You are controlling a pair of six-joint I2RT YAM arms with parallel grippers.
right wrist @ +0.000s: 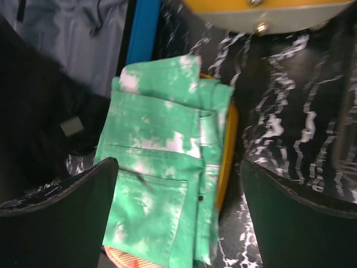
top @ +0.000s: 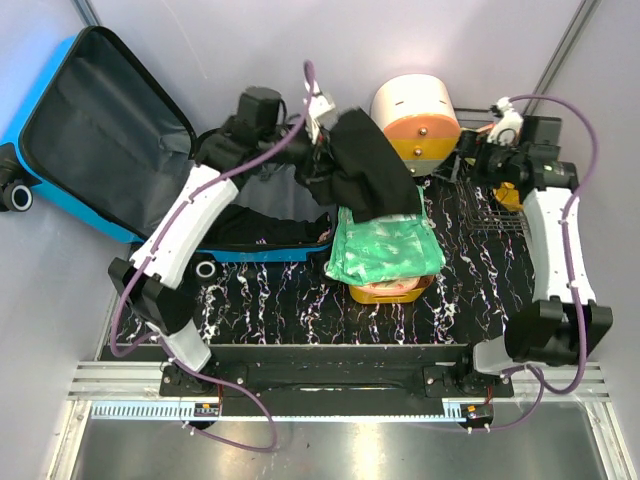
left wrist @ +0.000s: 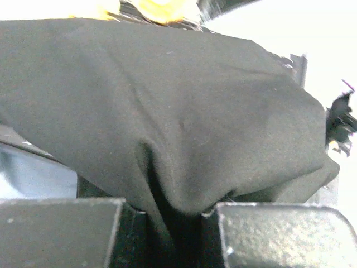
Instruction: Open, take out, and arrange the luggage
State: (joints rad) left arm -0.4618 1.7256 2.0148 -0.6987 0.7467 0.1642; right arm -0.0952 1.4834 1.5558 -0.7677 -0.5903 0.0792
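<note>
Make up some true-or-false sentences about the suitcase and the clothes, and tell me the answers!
1. The blue suitcase lies open. True.
2. The left arm's jaws are shut on a black garment. True.
3. The green-and-white trousers are inside the suitcase. False: they lie folded on the yellow basin, outside it.
4. The right arm's jaws hold the trousers. False: they stand open and empty.
5. A white-and-orange round box stands beyond the basin. True.
</note>
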